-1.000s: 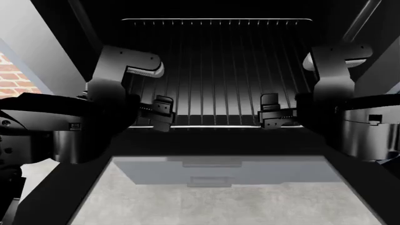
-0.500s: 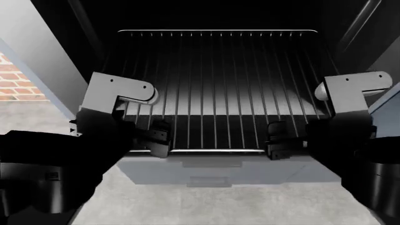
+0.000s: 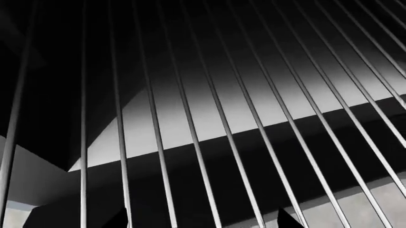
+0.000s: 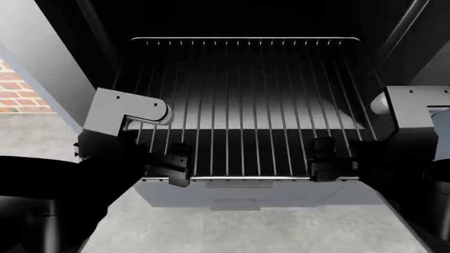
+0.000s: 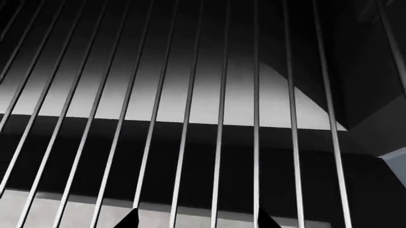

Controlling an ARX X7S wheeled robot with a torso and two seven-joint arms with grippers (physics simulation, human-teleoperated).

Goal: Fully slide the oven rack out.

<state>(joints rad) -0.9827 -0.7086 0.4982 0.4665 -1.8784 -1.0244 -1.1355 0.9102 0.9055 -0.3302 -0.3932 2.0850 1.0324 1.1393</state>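
The oven rack point(image 4: 239, 105), a silver wire grid, sticks out of the black cavity of the oven point(image 4: 42, 63), with its front bar over the lowered door. My left gripper point(image 4: 177, 164) is at the left end of that bar and my right gripper point(image 4: 325, 161) at the right end. In the left wrist view the rack's rods point(image 3: 83, 142) cross the whole picture, and my two dark fingertips point(image 3: 120, 222) stand wide apart. The right wrist view shows the same rods point(image 5: 256, 118) and spread fingertips point(image 5: 130, 219). Both grippers are open and hooked at the rack's front.
The open door's grey glass panel point(image 4: 246, 226) lies flat below the rack's front edge. The oven's grey side casing rises on the left, with a brick wall point(image 4: 21, 89) beyond it. Dark cavity walls close in on both sides of the rack.
Both grippers have drawn back toward me and the rack has come with them. Its front bar now lies lower in the head view, over the door glass.
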